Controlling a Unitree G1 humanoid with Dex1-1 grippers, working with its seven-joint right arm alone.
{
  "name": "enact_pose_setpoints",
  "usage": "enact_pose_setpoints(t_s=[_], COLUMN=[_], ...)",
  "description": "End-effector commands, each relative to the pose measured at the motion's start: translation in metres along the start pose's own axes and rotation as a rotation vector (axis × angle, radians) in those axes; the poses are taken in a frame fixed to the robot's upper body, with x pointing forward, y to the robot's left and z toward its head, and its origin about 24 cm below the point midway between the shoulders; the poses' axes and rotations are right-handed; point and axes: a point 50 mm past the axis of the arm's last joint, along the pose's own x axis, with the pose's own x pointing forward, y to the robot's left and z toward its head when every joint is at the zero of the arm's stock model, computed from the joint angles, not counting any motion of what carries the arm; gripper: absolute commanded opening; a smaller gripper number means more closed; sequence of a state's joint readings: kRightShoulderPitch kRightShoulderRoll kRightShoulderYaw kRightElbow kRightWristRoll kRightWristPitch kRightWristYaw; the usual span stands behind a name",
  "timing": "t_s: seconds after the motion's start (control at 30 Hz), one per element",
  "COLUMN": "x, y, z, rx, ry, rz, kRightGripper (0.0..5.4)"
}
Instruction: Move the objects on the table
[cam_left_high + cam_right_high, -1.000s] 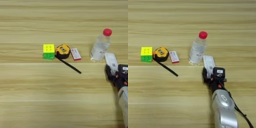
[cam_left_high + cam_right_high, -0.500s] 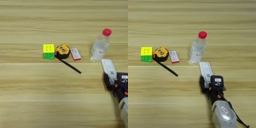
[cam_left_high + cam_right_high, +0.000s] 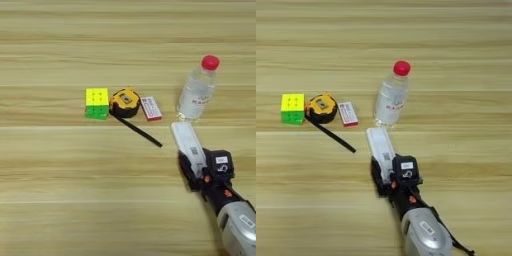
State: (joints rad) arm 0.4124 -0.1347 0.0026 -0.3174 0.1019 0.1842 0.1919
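Wooden table (image 3: 60, 200) carries a row: cube (image 3: 97, 103), tape measure (image 3: 124, 102), small box (image 3: 151, 108), bottle (image 3: 136, 130). Just below the bottle (image 3: 391, 96), the claw (image 3: 387, 176) pinches the white device (image 3: 381, 149), seemingly to shift it.

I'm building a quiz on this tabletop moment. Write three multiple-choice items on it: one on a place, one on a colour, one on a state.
1. What lies directly right of the puzzle cube?
A. tape measure
B. bottle
C. white device

2. What colour is the bottle cap?
A. blue
B. red
C. white

3. What is the right gripper doing?
A. hanging empty
B. gripping the bottle
C. gripping the white device

Answers: 1 A, the tape measure sits beside the cube. 2 B, the cap is red. 3 C, the black fingers clamp the white device; the bottle stands apart.
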Motion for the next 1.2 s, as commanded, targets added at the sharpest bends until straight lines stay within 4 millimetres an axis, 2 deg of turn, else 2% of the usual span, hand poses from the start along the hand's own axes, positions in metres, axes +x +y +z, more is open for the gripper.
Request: enact_pose_setpoints(t_s=[0.03, 0.5, 1.2], x=[0.0, 0.01, 0.019], y=[0.008, 0.055, 0.094], z=[0.016, 0.027, 0.026], rx=[-0.023, -0.005, 0.033], ry=[-0.075, -0.139, -0.133], rz=[0.038, 0.211, 0.363], kRightGripper=[2.9, 2.9, 2.9])
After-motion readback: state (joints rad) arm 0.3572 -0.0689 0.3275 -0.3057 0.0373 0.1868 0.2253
